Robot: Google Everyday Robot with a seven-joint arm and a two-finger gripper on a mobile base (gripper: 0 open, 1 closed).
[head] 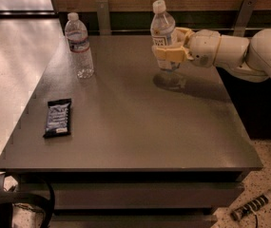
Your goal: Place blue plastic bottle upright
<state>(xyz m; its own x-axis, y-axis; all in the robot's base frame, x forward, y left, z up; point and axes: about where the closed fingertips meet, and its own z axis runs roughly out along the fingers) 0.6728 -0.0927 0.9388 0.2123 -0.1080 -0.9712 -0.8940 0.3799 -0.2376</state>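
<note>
The blue plastic bottle (163, 30) is a clear bottle with a white cap and a wide pale label bearing a dark square mark. It stands upright at the far middle of the grey table (135, 122), its base at or just above the surface. My gripper (169, 51) reaches in from the right and is shut around the bottle's lower body. The yellowish fingers (166, 54) wrap its front. The white arm (235, 51) extends off to the right.
A ribbed clear bottle (79, 45) with a narrow label band stands upright at the far left. A dark snack bar (58, 117) lies near the left edge. A wooden wall with a rail runs behind the table. A cable lies on the floor (254, 205) at the lower right.
</note>
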